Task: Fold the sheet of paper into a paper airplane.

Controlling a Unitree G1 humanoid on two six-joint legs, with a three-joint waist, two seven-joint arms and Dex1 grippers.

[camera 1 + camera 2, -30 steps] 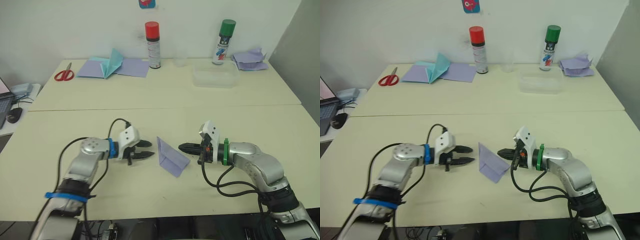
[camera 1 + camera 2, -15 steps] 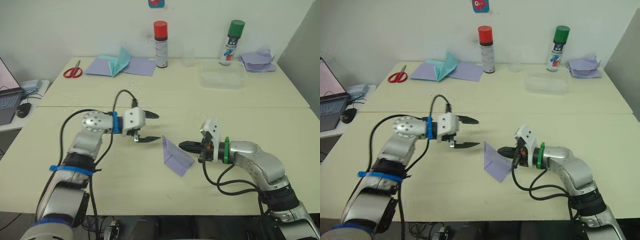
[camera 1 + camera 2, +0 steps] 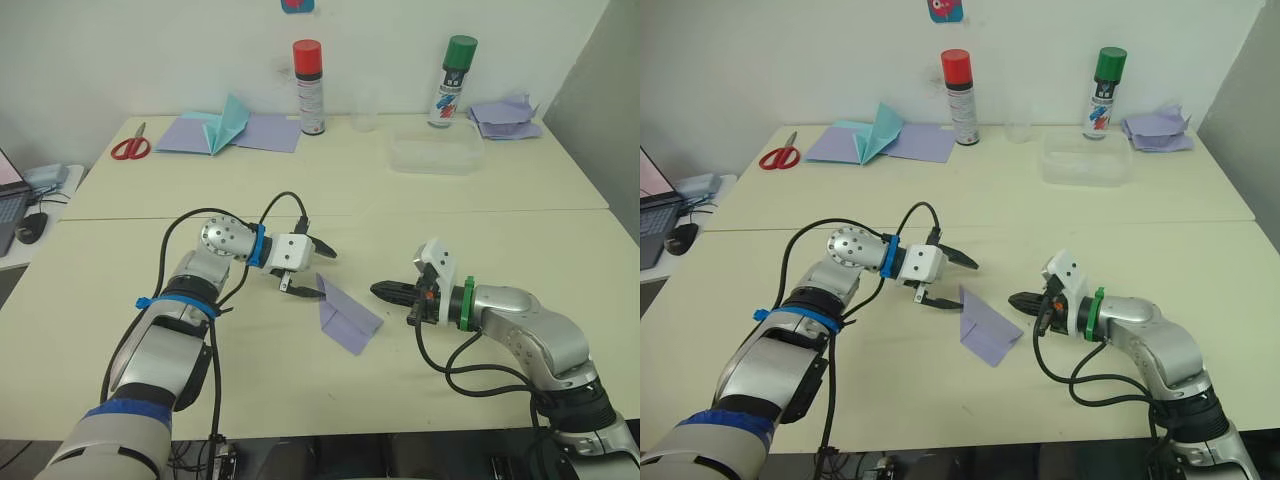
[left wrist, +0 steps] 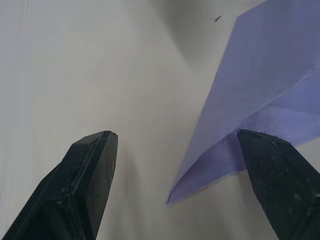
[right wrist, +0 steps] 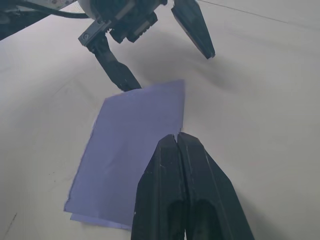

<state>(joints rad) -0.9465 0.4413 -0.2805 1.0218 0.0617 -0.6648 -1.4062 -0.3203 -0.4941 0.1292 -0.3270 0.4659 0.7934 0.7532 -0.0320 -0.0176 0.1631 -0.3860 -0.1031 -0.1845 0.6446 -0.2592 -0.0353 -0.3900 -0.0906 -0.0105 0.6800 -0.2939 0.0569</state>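
The sheet of paper lies on the near table, folded into a pale lavender pointed wedge with a raised crease. My left gripper is open at the wedge's left edge. One black finger reaches over the paper's edge, and the other finger is over bare table. Just right of the wedge, my right gripper is shut and holds nothing. Its tip points at the paper's right edge.
Along the back of the far table stand a red-capped spray can and a green-capped spray can, with a clear plastic tub in front of the green-capped one. At the back left are red scissors and a teal paper plane on lavender sheets. Crumpled lavender paper lies at the back right.
My left arm has swung forward and right, bringing its open gripper from left of the paper up to the paper's left edge. The right gripper has drawn back slightly, still shut.
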